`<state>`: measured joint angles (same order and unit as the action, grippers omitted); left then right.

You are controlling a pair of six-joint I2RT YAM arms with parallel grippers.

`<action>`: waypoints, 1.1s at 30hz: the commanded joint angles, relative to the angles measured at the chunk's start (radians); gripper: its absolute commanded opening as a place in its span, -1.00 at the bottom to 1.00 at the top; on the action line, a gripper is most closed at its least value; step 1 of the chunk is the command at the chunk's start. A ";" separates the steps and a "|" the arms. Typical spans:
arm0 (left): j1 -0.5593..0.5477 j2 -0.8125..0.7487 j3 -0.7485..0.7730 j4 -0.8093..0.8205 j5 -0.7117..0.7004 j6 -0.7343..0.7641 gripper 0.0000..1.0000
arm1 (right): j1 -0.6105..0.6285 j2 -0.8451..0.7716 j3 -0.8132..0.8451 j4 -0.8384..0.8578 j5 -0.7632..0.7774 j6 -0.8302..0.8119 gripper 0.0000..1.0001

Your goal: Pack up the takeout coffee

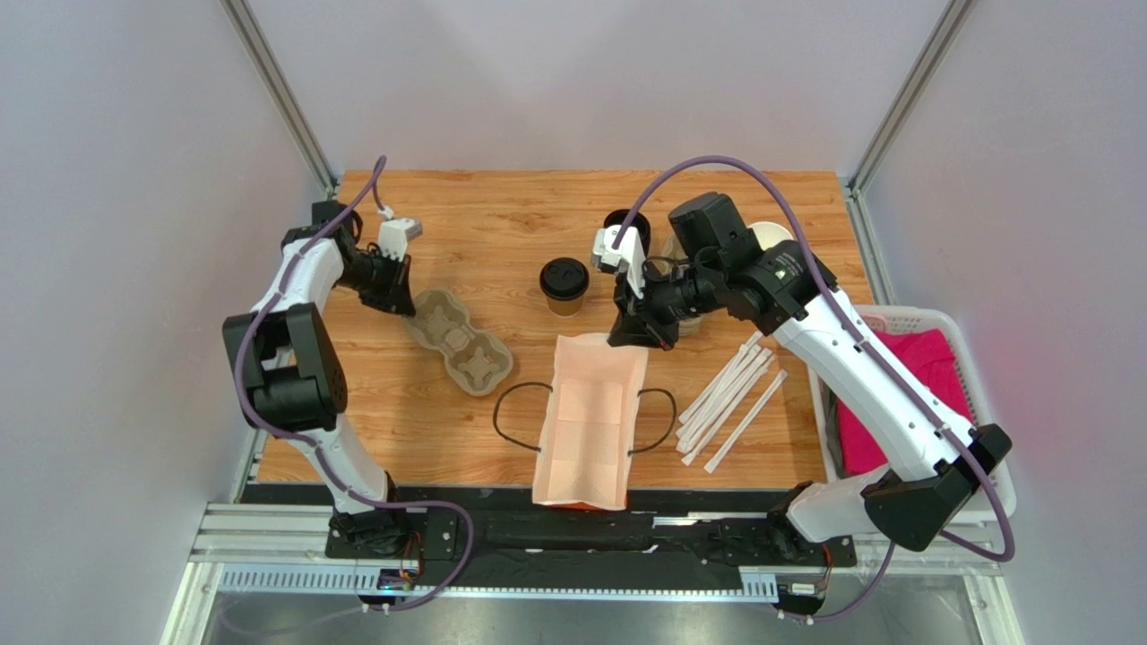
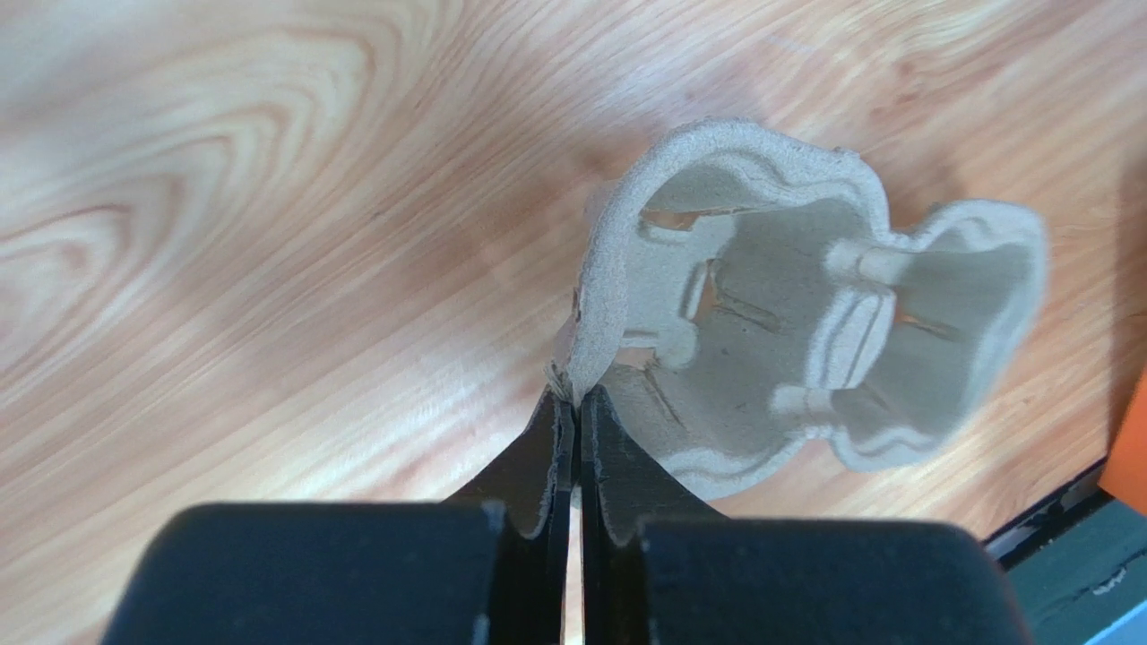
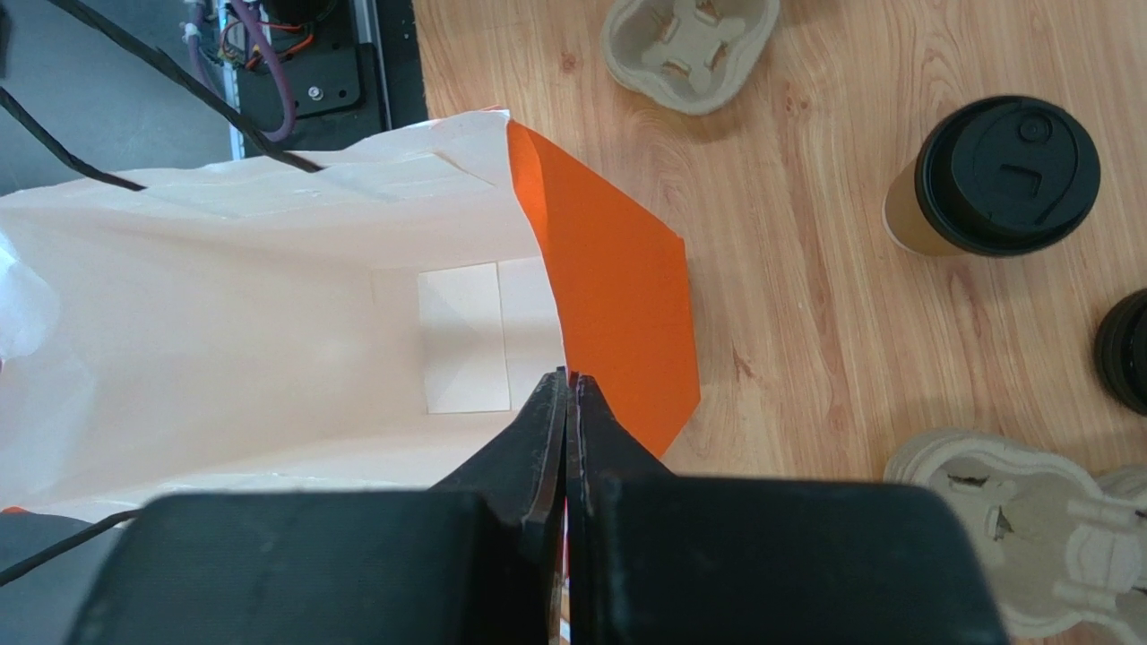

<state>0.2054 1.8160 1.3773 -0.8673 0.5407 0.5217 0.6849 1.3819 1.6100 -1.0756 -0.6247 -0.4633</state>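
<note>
Pinching the rim of the cup carrier (image 2: 808, 309), your left gripper (image 2: 576, 403) is closed; your right gripper (image 3: 568, 393) grips the open edge of the paper bag (image 3: 269, 309). The takeout coffee (image 1: 563, 285) stands upright between carrier and right gripper, just beyond the bag's mouth.

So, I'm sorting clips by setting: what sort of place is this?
Likely a robot test cell staged as a coffee takeout counter: plain walls around a wooden table with a lidded cup, a carrier and a bag.
</note>
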 commanded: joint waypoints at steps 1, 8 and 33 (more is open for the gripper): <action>0.005 -0.148 0.071 -0.068 0.016 0.001 -1.00 | -0.027 -0.044 -0.024 0.083 0.006 0.058 -1.00; 0.008 -0.366 0.215 -0.165 0.038 -0.067 -1.00 | -0.045 -0.070 -0.025 0.112 0.039 0.094 -1.00; -0.191 -0.710 0.764 -0.280 0.090 -0.373 -1.00 | -0.087 -0.127 -0.150 0.209 0.066 0.248 -1.00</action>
<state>0.0875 1.0630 2.0480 -1.1053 0.6273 0.1638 0.6067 1.2575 1.4609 -0.9176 -0.5579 -0.2565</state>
